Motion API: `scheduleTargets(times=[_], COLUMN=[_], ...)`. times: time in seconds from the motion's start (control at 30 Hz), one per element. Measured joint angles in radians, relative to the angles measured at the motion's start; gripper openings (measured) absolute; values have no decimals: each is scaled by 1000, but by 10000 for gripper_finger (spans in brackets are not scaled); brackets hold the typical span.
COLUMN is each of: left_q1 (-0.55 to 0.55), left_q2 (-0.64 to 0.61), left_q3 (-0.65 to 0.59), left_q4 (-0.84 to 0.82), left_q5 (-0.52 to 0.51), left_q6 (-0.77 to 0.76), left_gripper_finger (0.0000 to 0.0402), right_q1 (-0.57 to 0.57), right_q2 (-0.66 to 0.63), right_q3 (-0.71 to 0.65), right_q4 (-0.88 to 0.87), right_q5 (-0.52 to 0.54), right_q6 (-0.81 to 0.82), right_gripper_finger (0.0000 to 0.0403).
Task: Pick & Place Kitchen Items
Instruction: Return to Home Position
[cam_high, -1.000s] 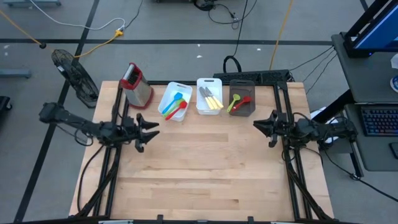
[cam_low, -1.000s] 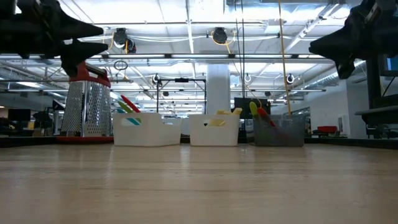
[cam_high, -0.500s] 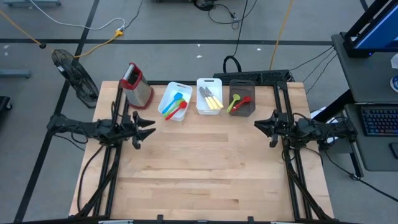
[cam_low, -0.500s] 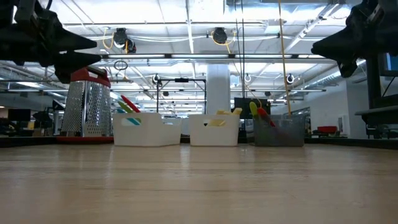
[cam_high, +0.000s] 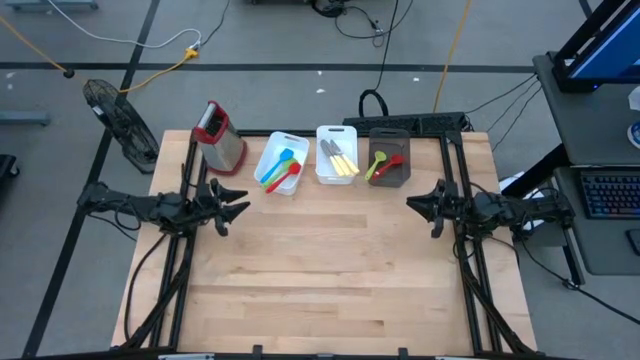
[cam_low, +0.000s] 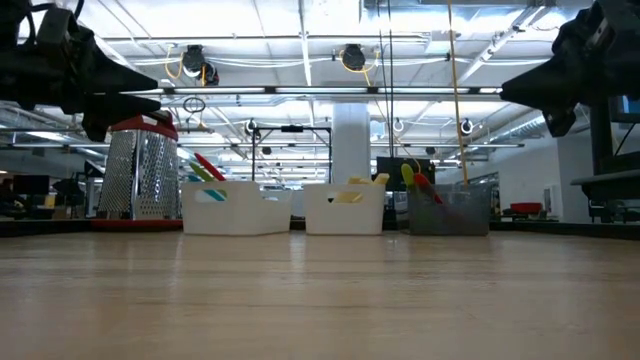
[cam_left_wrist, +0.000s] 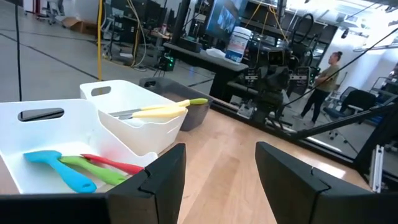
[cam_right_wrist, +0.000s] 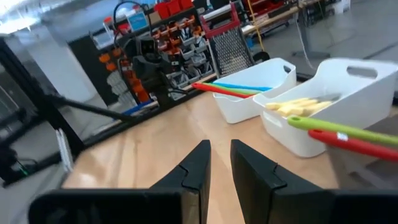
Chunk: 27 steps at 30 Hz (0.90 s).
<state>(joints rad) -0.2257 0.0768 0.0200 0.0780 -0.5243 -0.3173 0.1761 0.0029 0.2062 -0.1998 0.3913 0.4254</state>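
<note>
The utensils lie in three bins at the table's far edge. A blue spatula with a green and a red utensil (cam_high: 281, 168) fills the left white bin. Yellow-handled knives (cam_high: 341, 160) are in the middle white bin. A green and a red spoon (cam_high: 383, 163) sit in the dark grey bin. My left gripper (cam_high: 240, 208) (cam_left_wrist: 217, 186) hovers open over the table's left side, just near of the left white bin. My right gripper (cam_high: 415, 205) (cam_right_wrist: 219, 165) hovers over the right side, near of the grey bin, open by a narrow gap. Both hold nothing.
A red-topped metal box grater (cam_high: 220, 137) stands at the far left corner beside the bins. The bare wooden table top (cam_high: 330, 270) spreads between and in front of both arms. A person (cam_left_wrist: 328, 65) stands in the room beyond the table.
My left arm has drawn back a little toward the table's left edge, and its gripper has sunk slightly and turned about its own axis. The right gripper has stayed almost still. The utensils and bins have not moved.
</note>
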Motion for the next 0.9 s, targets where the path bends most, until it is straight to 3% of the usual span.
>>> scheduleTargets(times=[0.2, 0.9], left_q1=[0, 0], left_q2=[2, 2], left_q3=[0, 0], left_q4=[0, 0], left_q5=[0, 1], left_q6=[0, -1], left_gripper_finger=[200, 200], right_q1=[0, 0], right_q2=[0, 0], right_q3=[0, 0], right_q4=[0, 0], right_q5=[0, 0], right_q6=[85, 86], right_gripper_finger=[55, 55])
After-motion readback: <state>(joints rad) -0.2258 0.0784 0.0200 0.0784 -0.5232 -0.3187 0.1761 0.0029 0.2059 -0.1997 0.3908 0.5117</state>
